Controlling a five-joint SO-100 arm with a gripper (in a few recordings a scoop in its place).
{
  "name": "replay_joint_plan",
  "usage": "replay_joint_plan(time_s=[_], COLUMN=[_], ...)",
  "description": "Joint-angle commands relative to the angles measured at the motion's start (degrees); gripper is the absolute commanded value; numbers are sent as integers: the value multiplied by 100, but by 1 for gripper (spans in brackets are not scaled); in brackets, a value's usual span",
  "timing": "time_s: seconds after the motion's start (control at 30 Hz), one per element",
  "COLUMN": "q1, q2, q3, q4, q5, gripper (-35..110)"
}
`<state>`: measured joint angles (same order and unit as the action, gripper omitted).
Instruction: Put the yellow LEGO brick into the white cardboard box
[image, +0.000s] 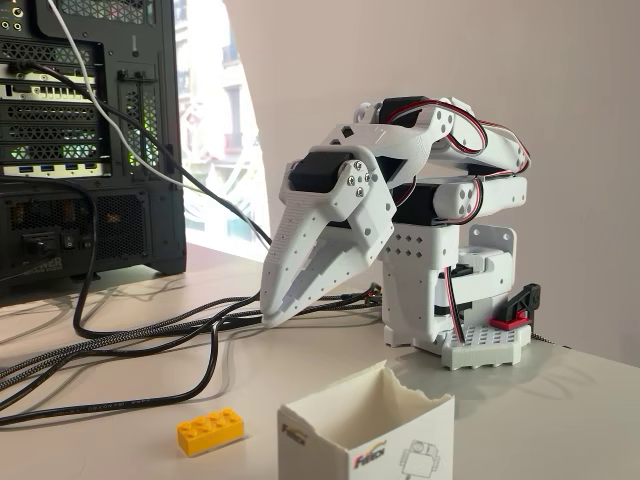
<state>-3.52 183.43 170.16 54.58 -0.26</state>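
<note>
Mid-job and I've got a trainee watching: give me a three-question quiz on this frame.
1. True or false: the yellow brick already lies inside the white box.
2. The end effector is: A) gripping the brick, B) hanging above the table holding nothing, C) inside the box.
3. In the fixed view, on which side of the box does the brick lie?

Key: 1. False, it lies on the table beside the box. 2. B. 3. The left.
</note>
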Motion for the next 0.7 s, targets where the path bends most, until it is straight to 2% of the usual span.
replay_joint_plan(time_s=[0.0,0.13,0.27,0.5,0.67], q1=[35,-35,-44,202,466], q2=[114,114,-26,-1749,-2725], q3=[-158,-422,-1494,-2619,-3094], q4=[-26,158,765,773,835], q5=[53,308,694,1626,3287], gripper=[-9,-9,-9,-9,-9])
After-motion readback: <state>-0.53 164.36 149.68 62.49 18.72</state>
